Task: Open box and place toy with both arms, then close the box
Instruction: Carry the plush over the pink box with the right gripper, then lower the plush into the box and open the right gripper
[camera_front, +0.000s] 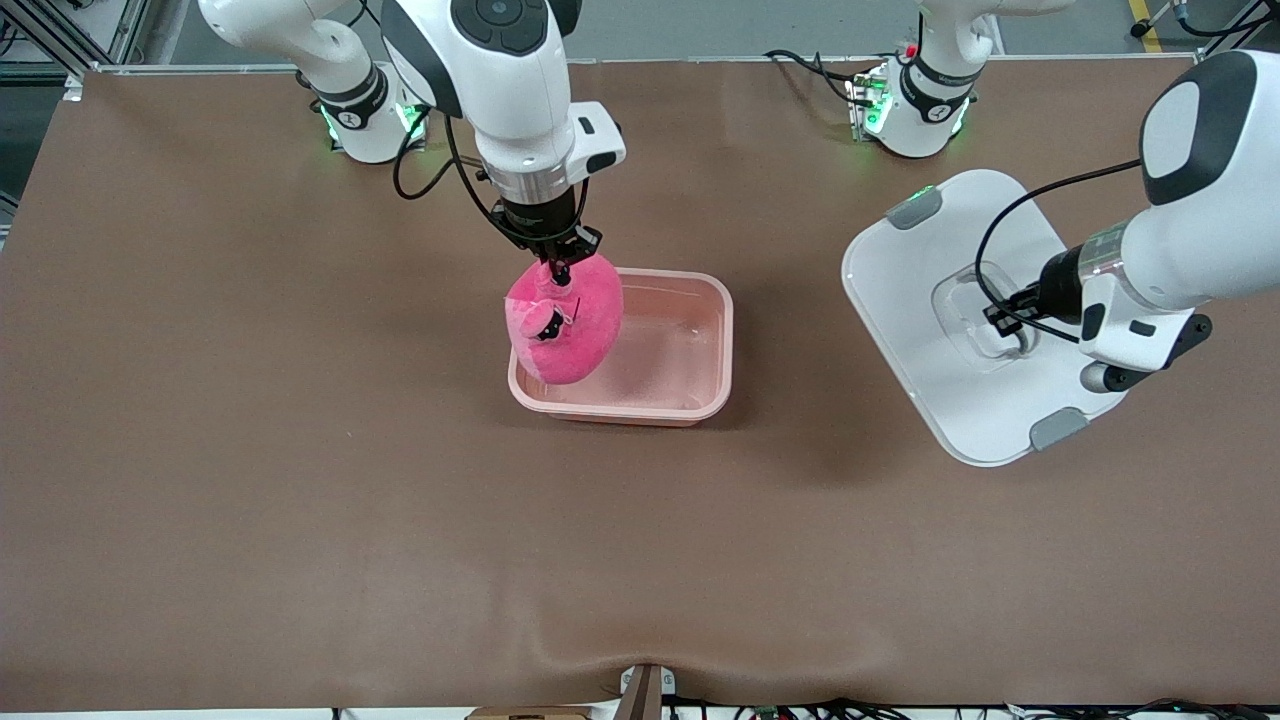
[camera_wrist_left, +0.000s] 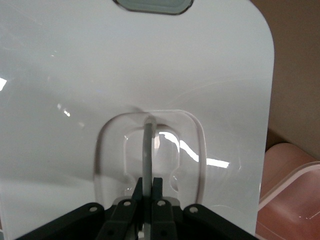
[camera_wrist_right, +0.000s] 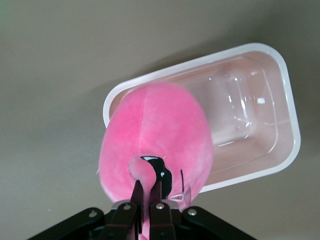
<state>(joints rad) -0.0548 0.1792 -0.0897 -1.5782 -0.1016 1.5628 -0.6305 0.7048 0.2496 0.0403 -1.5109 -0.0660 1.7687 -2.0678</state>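
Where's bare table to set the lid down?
Bare table lies between the box and the lid, and all along the camera-side edge. Crowded: the right gripper holds the toy over the box; the left gripper holds the lid.

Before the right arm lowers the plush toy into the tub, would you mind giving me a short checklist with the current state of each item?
1. Lid off the box: ok. The lid is held up toward the left arm's end of the table, apart from the box.
2. Left gripper shut on the lid's handle: ok.
3. Right gripper shut on the toy: ok, pinching a nub.
4. Toy centred over the box: not ok; it hangs over the box's end nearest the right arm and overlaps the rim.
5. Box interior free: ok.
6. Grip firmness: cannot tell.
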